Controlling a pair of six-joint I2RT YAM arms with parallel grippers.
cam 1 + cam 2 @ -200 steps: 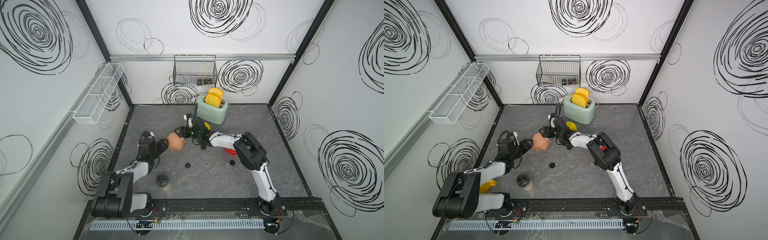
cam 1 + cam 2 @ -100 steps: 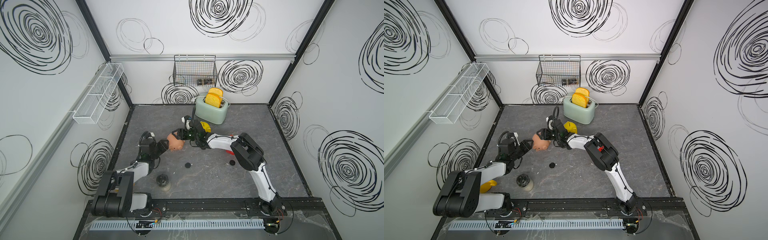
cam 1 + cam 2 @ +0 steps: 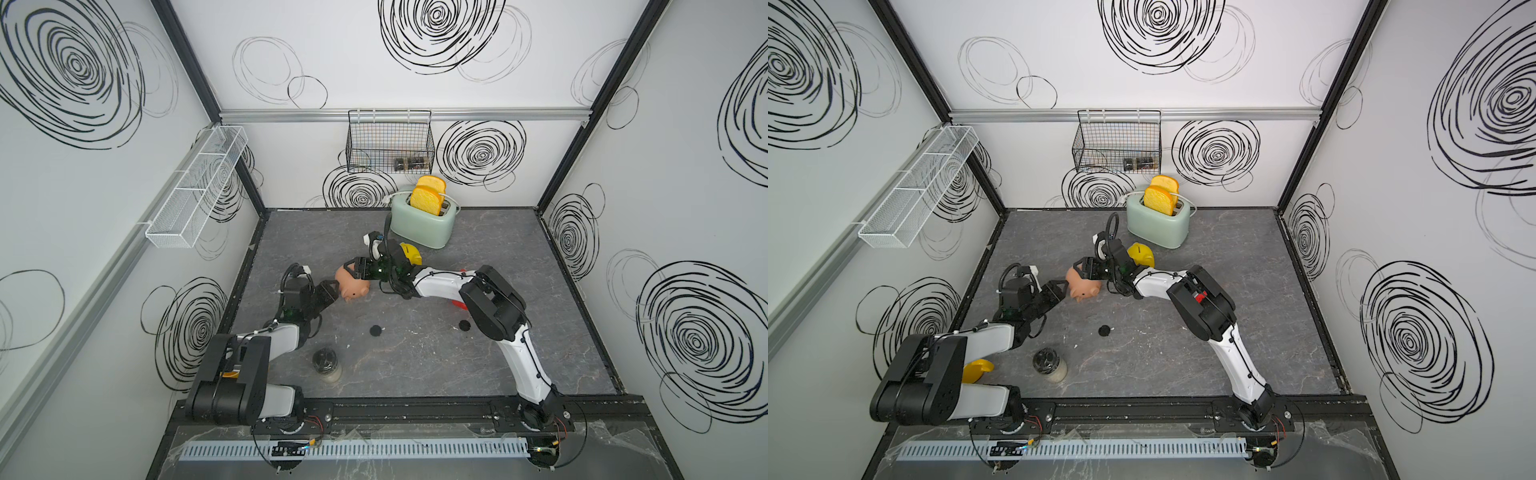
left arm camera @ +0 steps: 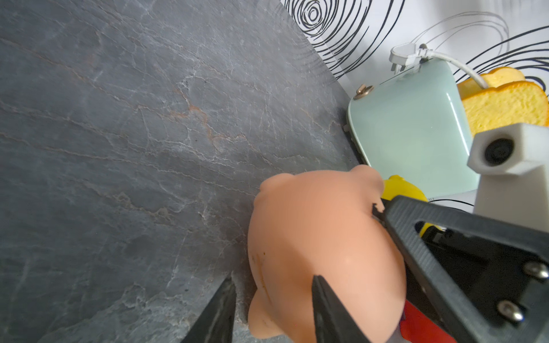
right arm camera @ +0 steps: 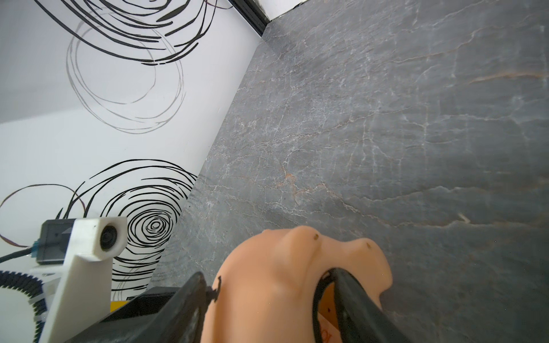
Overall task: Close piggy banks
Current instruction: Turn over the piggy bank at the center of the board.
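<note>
The pale pink piggy bank (image 3: 354, 286) (image 3: 1084, 287) lies tilted between both arms in both top views. My left gripper (image 3: 332, 288) (image 4: 273, 279) is part open on a small bump at the pig's (image 4: 312, 237) end. My right gripper (image 3: 353, 268) (image 5: 269, 280) is open and straddles the pig (image 5: 282, 267): one finger is inside the round belly hole, the other against the outer side. The yellow piggy bank (image 3: 409, 252) (image 3: 1142, 254) sits behind the right wrist. The red piggy bank (image 3: 457, 305) is mostly hidden under the right arm.
A mint-green toaster (image 3: 422, 226) with toast stands at the back. Two black round plugs (image 3: 376, 330) (image 3: 464, 325) lie on the floor. A jar (image 3: 327, 365) stands near the front, with a yellow mug (image 3: 978, 370) under the left arm. A wire basket (image 3: 390, 141) and a white shelf (image 3: 195, 191) hang on the walls.
My right gripper has moved only slightly at the pink pig, jaws unchanged. The left gripper and the pink pig have stayed about where they were.
</note>
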